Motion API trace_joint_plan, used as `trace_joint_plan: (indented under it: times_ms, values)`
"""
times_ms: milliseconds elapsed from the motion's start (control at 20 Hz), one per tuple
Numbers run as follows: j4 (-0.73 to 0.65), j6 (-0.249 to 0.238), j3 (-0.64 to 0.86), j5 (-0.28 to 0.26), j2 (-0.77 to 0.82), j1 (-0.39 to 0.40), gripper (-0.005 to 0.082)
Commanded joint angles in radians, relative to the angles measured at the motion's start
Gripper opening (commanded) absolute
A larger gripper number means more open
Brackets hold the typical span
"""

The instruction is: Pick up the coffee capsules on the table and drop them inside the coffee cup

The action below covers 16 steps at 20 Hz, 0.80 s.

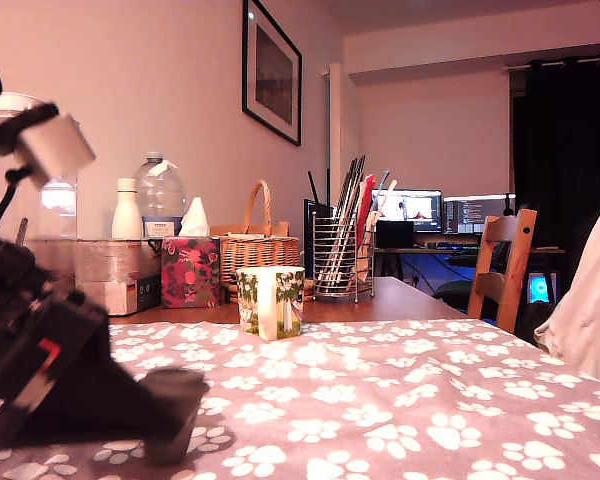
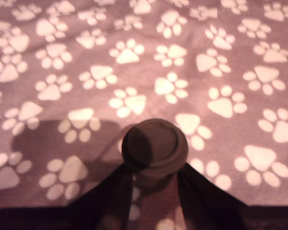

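Exterior view
Arm: low at the exterior view's near left, big, dark and out of focus, its tip down on the cloth.
Gripper: right at the cloth surface here; the jaws blur into one dark lump, so this view does not show their spread.
Cloth: mauve with white paw prints, covering the near table.
Coffee cup: cream mug with green trees, upright near the far edge of the cloth, well apart from the gripper and further right in this view.
Behind the cup: a pink floral tissue box, a wicker basket and a wire utensil holder full of tall utensils, in a row.
Far background: a framed picture on the wall, lit monitors, a wooden chair at the right.

Wrist view
Capsule: the dark brown one, round rim facing the camera, sitting between the two dark fingers.
Grip: jaws part-way closed, one finger on each side of the capsule and looking to touch it, though the blur makes firm contact hard to confirm.
Under it: paw-print cloth, with the arm's shadow alongside.
Blue capsule: not seen in either view.
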<state>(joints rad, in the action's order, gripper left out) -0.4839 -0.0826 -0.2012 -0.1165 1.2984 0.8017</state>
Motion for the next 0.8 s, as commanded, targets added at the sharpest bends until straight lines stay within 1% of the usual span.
trace_joint_plan:
  times_ms: [0,150,350,550,700,750]
  values:
    - [-0.018,-0.005,-0.009,0.002,0.009,-0.009,0.0092]
    - [-0.048,-0.004,-0.009,0.013,0.008,-0.023,0.0092]
    - [-0.135,0.015,-0.009,0.017,0.008,-0.055,0.0092]
    - [-0.200,0.056,-0.009,0.017,0.008,-0.107,0.0092]
    - [-0.254,0.065,-0.009,0.017,0.009,-0.159,0.0092]
    - [-0.269,0.076,-0.009,0.017,0.009,-0.181,0.0092]
